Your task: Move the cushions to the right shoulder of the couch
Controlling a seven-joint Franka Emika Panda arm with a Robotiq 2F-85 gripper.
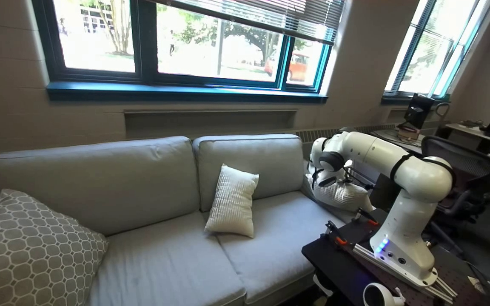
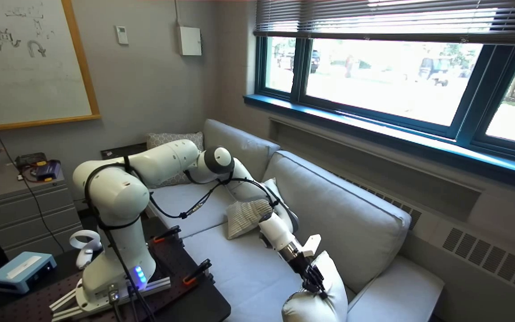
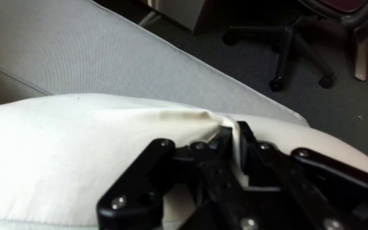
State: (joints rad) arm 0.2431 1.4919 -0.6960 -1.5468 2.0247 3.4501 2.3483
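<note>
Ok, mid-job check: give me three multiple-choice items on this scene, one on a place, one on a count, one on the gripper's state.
1. Where is the cream-white throw pillow nearer the grey lattice-patterned pillow?
A. On the windowsill
B. On the couch seat
C. On the floor

2. How many cream-white throw pillows show?
A. Two
B. Four
C. Five

3. How does the gripper stand?
A. Open
B. Shut on nothing
C. Shut on the other cream-white throw pillow

1 B: both exterior views show it there.
2 A: an exterior view shows one on the seat and one at the gripper.
3 C: the wrist view shows its fabric pinched between the jaws.
</note>
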